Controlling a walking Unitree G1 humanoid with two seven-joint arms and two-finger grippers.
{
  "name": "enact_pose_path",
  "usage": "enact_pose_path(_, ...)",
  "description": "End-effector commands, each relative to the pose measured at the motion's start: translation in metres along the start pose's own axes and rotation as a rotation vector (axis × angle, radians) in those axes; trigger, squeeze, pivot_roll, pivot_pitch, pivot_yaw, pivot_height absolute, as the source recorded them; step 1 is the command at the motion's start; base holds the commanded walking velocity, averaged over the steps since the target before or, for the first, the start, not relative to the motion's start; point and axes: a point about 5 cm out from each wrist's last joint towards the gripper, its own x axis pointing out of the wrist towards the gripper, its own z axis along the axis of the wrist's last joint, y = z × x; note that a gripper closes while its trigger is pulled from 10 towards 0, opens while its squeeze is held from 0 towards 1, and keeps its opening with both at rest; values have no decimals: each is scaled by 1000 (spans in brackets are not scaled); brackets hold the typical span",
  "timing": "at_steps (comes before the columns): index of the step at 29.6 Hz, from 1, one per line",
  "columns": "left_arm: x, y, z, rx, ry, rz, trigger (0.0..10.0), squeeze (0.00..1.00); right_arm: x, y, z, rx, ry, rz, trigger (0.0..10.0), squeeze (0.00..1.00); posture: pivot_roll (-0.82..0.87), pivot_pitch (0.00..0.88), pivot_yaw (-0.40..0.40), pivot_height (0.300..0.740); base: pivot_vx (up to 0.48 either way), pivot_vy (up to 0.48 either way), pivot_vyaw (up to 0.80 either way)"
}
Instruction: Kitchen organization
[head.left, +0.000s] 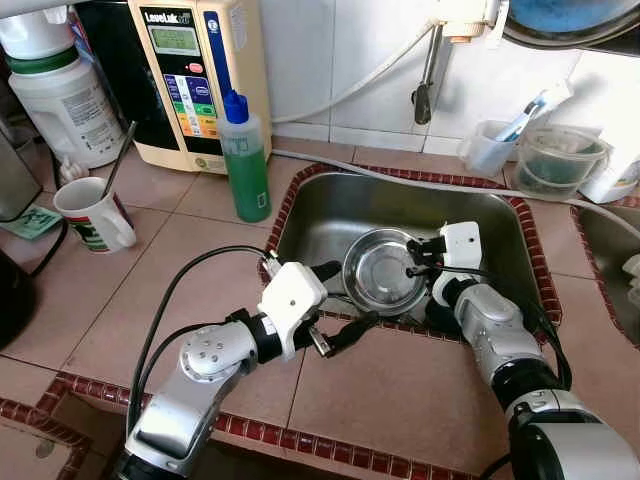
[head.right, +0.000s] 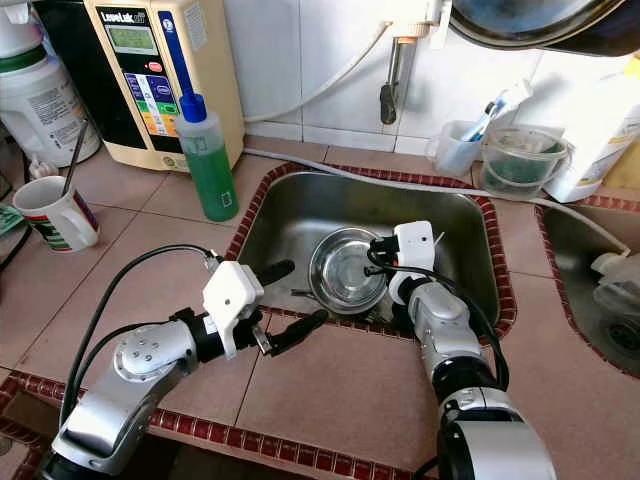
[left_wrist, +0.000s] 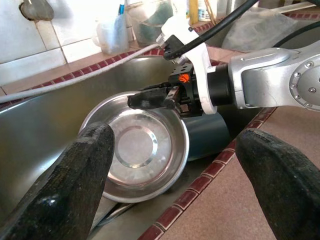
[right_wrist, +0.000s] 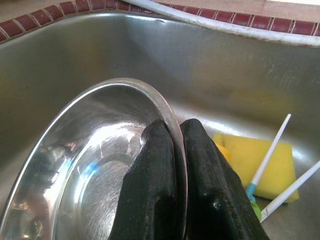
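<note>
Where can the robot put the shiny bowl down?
Bare tiles lie between the mug, the green bottle and the sink. The sink is crowded: the right gripper pinches the bowl there, beside a sponge.

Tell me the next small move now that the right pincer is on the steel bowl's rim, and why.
Probably open the right pincer, letting the raised steel bowl down into the sink. Its fingers are already clamped on the rim, one on each side. The left pincer hovers open at the sink's front edge, apart from the bowl.
</note>
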Motion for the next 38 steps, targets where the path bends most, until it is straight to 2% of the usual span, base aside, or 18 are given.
enact_pose_path(1, -1, -3, 3, 10, -6, -16, 10000, 0, 2, 0, 5, 1, -5, 5, 10000, 0, -15, 81, 39, 740, 0, 0, 0)
enact_pose_path(16, -1, -3, 4, 10, -3, -29, 10000, 0, 4, -1, 7, 3, -12, 4, 10000, 0, -15, 79, 44, 740, 0, 0, 0)
enact_pose_path(17, -1, -3, 4, 9, -3, -30, 10000, 0, 4, -1, 7, 6, -12, 4, 10000, 706, -16, 79, 45, 740, 0, 0, 0)
enact_pose_path(18, -1, -3, 4, 9, -3, -30, 10000, 0, 4, -1, 7, 6, -12, 4, 10000, 706, -16, 79, 45, 740, 0, 0, 0)
enact_pose_path(19, -1, -3, 4, 9, -3, -30, 10000, 0, 4, -1, 7, 8, -12, 4, 10000, 1000, -16, 79, 45, 740, 0, 0, 0)
enact_pose_path(38, -2, -2, 4, 10, -1, -27, 10000, 0, 4, -2, 13, 6, -53, 1, 10000, 1000, -16, 80, 47, 740, 0, 0, 0)
